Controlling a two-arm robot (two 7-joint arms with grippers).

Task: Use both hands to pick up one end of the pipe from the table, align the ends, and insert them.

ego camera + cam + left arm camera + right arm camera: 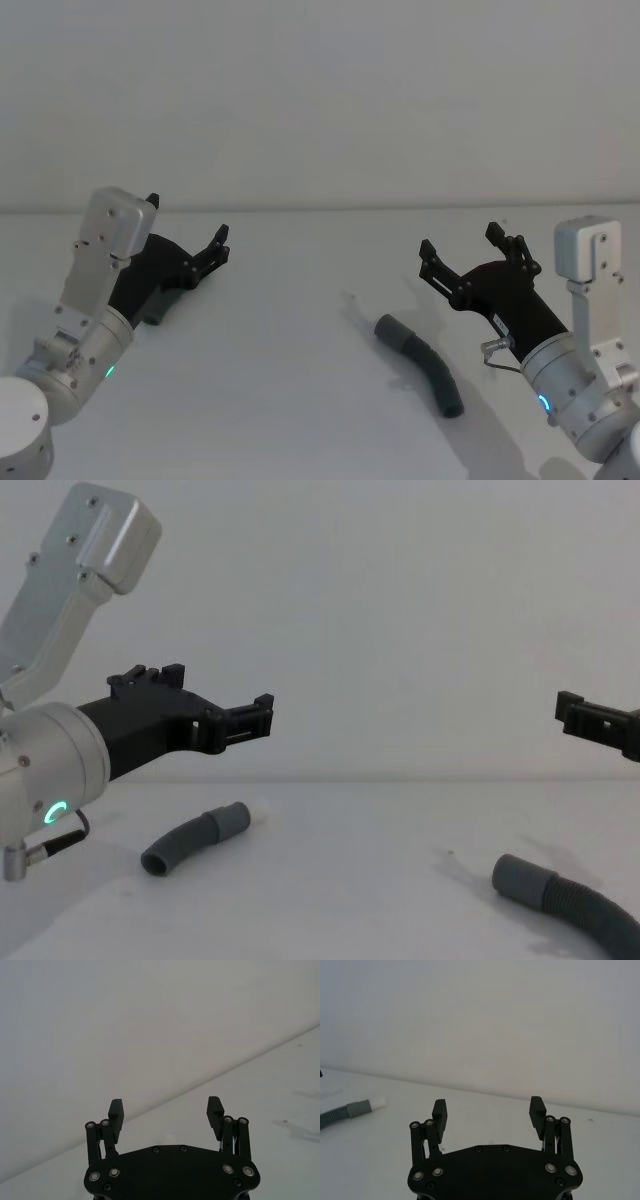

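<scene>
While the left gripper (187, 218) and right gripper (462, 243) hang over the white table (290, 420), each matte black, spread wide and empty, we see the task's thing lying flat on it. The head view gives us one dark curved pipe (425, 365) near the right gripper. The chest view adds a short piece (190, 840), bent and smooth-cuffed, below the left gripper, and a ribbed piece (585, 908) at lower right. Our right wrist view catches a smooth grey cuff (359, 1108) with a whitish tip (378, 1102).
</scene>
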